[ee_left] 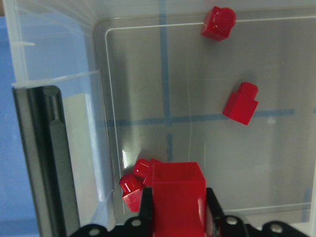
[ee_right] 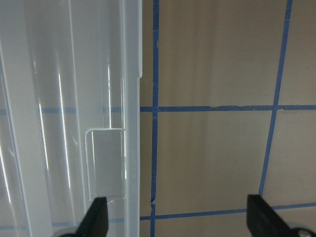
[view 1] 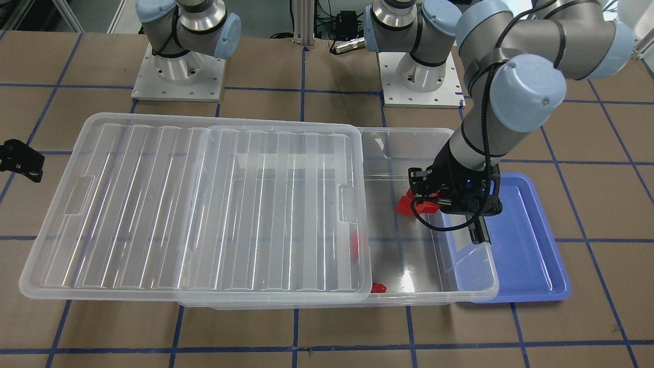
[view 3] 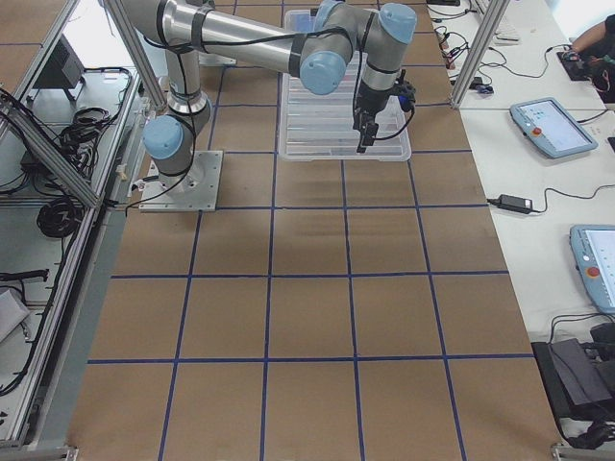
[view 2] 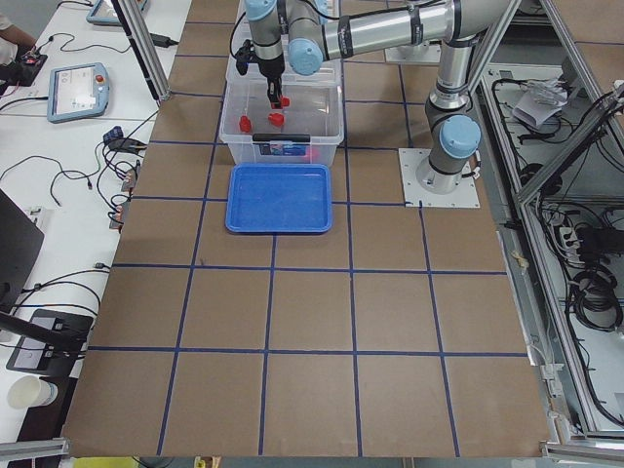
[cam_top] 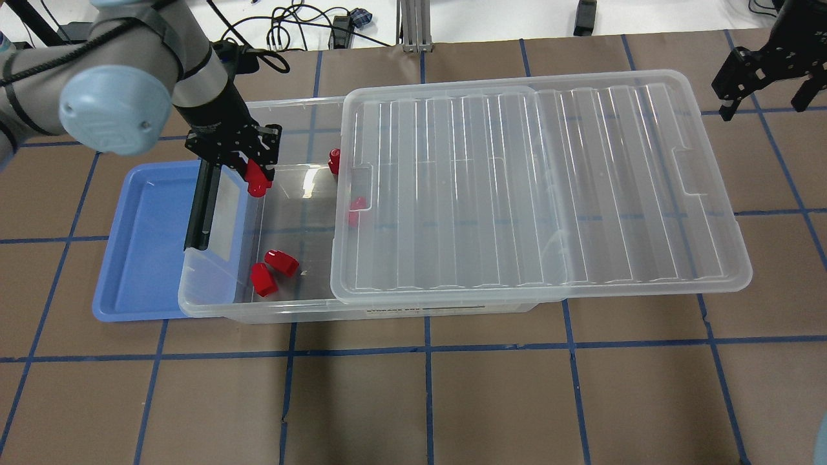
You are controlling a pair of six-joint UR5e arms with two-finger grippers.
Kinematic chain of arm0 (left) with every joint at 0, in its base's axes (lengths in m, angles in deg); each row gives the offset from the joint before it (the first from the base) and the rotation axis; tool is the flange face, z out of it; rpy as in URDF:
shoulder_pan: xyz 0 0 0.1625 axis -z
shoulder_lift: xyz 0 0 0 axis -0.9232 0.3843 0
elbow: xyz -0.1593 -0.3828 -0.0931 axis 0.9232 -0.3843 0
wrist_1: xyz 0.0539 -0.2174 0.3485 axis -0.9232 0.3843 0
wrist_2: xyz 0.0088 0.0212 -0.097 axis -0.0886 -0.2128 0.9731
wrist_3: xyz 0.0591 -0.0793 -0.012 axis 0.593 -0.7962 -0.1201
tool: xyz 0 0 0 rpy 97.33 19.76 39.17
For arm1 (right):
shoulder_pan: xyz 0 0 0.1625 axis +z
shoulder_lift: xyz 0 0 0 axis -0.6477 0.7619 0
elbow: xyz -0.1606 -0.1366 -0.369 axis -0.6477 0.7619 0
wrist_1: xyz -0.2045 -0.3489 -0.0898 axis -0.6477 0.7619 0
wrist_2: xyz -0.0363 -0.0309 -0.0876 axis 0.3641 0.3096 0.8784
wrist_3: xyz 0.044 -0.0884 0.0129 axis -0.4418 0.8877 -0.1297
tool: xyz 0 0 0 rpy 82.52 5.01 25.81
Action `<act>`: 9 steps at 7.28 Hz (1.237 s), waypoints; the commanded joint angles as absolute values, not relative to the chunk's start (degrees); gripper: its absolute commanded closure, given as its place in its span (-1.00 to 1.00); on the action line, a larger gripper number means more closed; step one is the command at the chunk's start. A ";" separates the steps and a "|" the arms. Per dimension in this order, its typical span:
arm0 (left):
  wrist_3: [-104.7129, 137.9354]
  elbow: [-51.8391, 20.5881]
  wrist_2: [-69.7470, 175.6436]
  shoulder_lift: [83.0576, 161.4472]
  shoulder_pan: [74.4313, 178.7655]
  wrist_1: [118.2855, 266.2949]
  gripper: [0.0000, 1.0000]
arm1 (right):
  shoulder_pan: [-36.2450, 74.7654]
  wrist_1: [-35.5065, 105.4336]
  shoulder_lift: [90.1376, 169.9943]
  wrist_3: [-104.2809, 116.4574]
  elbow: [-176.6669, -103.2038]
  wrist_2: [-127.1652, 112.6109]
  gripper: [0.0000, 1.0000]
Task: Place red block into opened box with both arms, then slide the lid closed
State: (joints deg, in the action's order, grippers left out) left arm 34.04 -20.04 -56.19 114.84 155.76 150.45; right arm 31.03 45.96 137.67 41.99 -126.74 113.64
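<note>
The red block is pinched by its sides in your left jaws, which are closed on it, and it hangs above the floor of the box over the uncovered end. Just below and beside those jaws two loose blocks lie touching in the corner. Two more, a nearer block and a farther block, sit well ahead on bare floor. You'd do best to nudge forward off that corner pair and come down low before letting go, so the block neither lands on them nor bounces. Stay off the end wall and its black bar at the jaws' side, part the jaws only a little, then lift straight up. The lid covers the rest of the box, well ahead of the left jaws. Your right jaws are wide open and empty at the lid's far short end, hovering just beyond its rim beside the notch; their height I cannot tell. Hold them there until the left arm is clear, then push squarely on the rim so the lid doesn't skew. The blue tray lies just behind the left jaws.
</note>
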 commanded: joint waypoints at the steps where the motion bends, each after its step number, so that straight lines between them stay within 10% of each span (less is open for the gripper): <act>1: 31.70 -27.81 -56.21 115.84 155.91 138.26 0.62 | 30.91 46.11 137.78 41.84 -126.48 113.30 -1.00; 9: 32.40 -33.81 -56.04 122.78 155.64 128.59 0.48 | 30.82 46.02 137.69 41.84 -126.75 113.57 -1.00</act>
